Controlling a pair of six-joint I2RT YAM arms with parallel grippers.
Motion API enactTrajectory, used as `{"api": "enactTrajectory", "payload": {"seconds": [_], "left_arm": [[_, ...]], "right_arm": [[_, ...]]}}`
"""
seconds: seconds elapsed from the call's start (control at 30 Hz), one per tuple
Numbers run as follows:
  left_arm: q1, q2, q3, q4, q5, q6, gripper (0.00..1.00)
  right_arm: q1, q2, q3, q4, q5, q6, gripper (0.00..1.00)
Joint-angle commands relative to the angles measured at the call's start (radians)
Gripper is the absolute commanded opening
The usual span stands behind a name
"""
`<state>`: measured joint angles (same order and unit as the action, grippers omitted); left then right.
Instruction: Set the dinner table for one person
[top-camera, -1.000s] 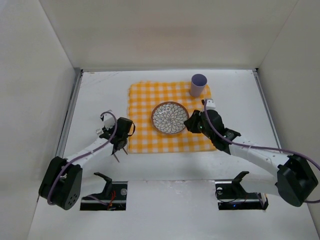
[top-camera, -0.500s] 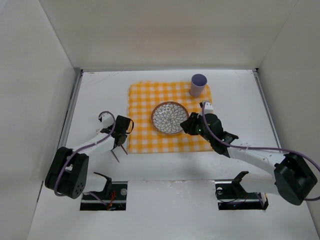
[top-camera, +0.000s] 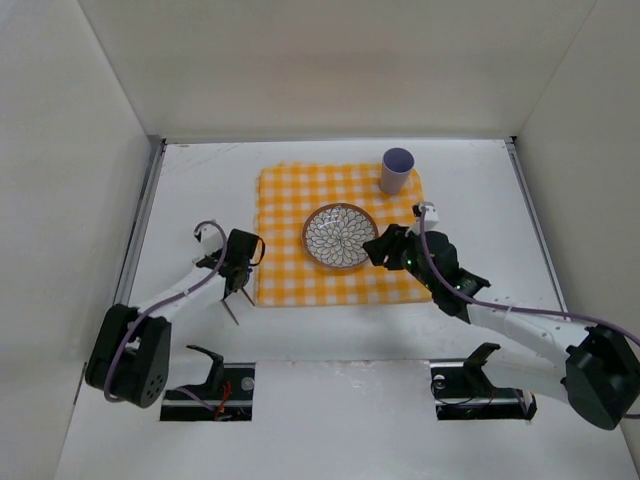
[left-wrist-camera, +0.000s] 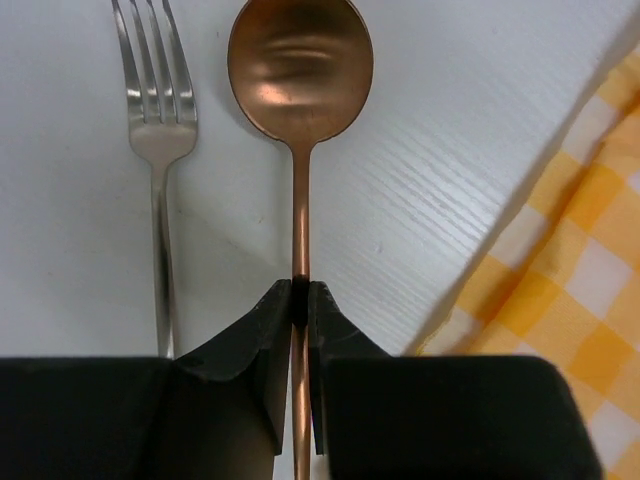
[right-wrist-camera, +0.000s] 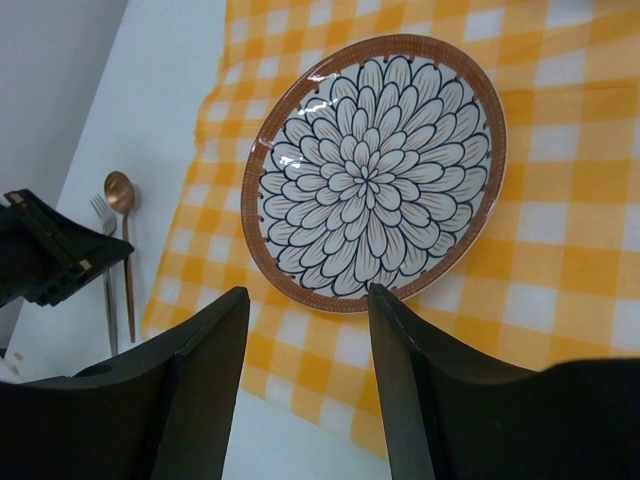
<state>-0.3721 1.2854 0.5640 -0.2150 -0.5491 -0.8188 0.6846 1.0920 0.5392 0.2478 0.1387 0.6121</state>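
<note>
**L hand pinching spoon handle; R hand spread next to plate**

L hand (left-wrist-camera: 300, 295): tips pressed together on the thin handle of a copper spoon (left-wrist-camera: 300, 70), pinching it partway along. Only the L wrist view shows this clearly. Spoon bowl points away from the hand, over the white tabletop (left-wrist-camera: 430, 150). Steel fork (left-wrist-camera: 155, 100) lies just beside the spoon, parallel, apart from it and not gripped. A corner of the yellow/white checked cloth (left-wrist-camera: 570, 260) shows at that view's right edge. Rear ends of both handles stick out past the hand. Can't tell if the spoon is lifted or resting.

R hand (right-wrist-camera: 308, 300): fingers spread wide, nothing btwn them. R wrist view looks thru the gap at a flower-pattern plate (right-wrist-camera: 370, 170) w/ brown rim, sitting on the cloth. Same view catches spoon + fork, small, at far left, off the cloth.

Top view only: lilac cup (top-camera: 397, 170) upright at the cloth's far right corner, in neither wrist view. From above the utensils are thin slivers by the L hand, near the cloth's near left corner, and the grip isn't readable there. R hand sits just beside the plate's right rim; not touching it. Tabletop spans the whole floor of the white-walled box, under cloth, utensils and both arms.
</note>
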Motion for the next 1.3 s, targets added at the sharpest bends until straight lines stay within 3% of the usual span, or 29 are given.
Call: {"api": "enactTrajectory", "payload": {"seconds": [0.0,0.13,0.3,0.47,0.73,1.07,1.27], "left_arm": [[-0.021,-0.142,0.085,-0.049,-0.049,0.062,0.02],[-0.075,-0.208,0.216,-0.118,-0.075,0.107,0.02],[-0.225,-0.183,0.347,-0.081,-0.080,0.090,0.02],[-0.420,0.013,0.480,0.081,-0.049,0.050,0.03],[-0.579,0.431,0.824,0.270,0.097,0.014,0.04],[-0.612,0.819,1.073,0.318,0.112,-0.131,0.05],[-0.606,0.925,1.126,0.301,0.141,-0.177,0.05]], "right_arm": [[-0.020,-0.038,-0.018,0.051,0.030,0.006,0.57],[-0.061,-0.072,-0.045,0.057,0.067,0.031,0.59],[-0.147,-0.112,-0.087,0.054,0.081,0.078,0.60],[-0.219,-0.135,-0.110,0.038,0.079,0.116,0.60],[-0.385,-0.233,-0.179,-0.005,0.085,0.207,0.61],[-0.475,-0.342,-0.225,-0.041,0.072,0.253,0.59],[-0.475,-0.316,-0.220,-0.028,0.061,0.248,0.59]]}}
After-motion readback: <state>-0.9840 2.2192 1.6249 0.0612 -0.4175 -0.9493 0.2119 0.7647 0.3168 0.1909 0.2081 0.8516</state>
